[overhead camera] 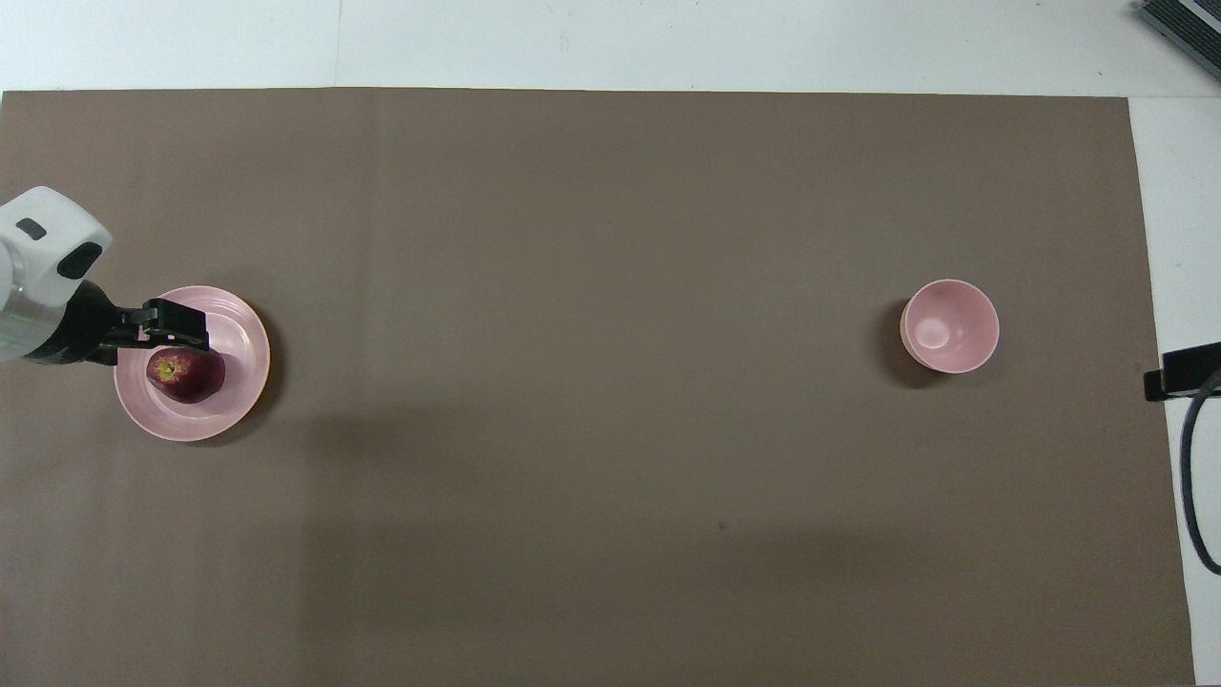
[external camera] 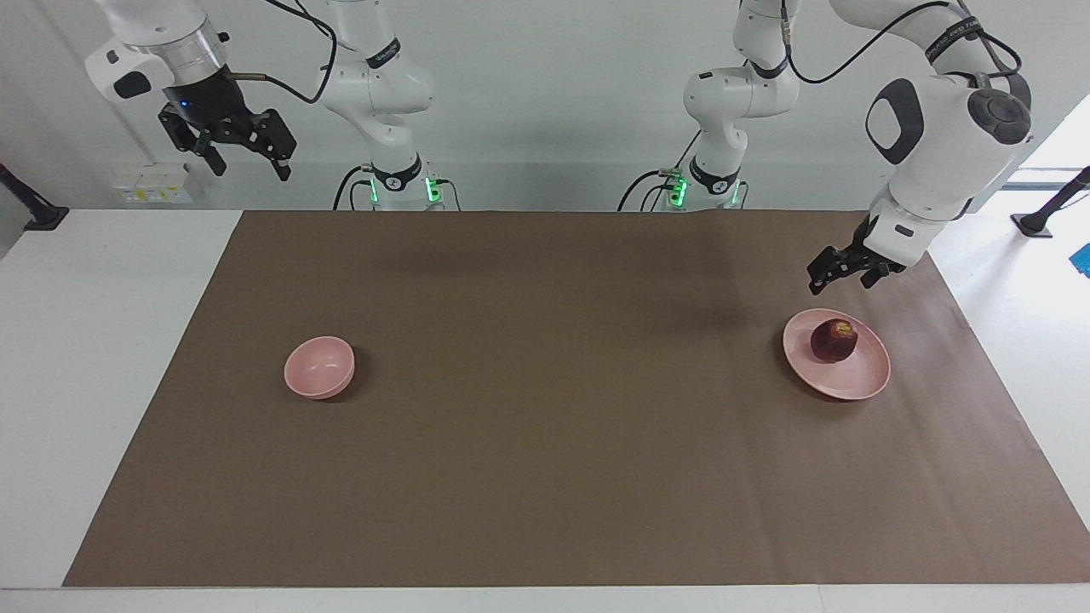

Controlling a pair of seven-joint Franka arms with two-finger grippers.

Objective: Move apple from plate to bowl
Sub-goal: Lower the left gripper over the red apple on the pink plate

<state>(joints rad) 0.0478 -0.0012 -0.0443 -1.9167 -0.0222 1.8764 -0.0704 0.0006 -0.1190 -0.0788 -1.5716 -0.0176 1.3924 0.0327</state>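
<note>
With the apple (external camera: pixel 834 340) lying on the plate (external camera: pixel 843 380) and the left gripper (external camera: pixel 841 271) held open above it, while the right gripper (external camera: pixel 228 146) is parked open, the round fruit could be nudged aside by an off-centre descent.

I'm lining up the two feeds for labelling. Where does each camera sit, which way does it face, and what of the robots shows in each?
Facing view: high across the table, looking at both arms' bases; left gripper over the plate, right gripper waiting raised.
Overhead view: above the robots' end, looking steeply down; left gripper above the apple, right gripper's tip at the edge.
Shared: plate, apple, bowl, half a turn apart.
</note>
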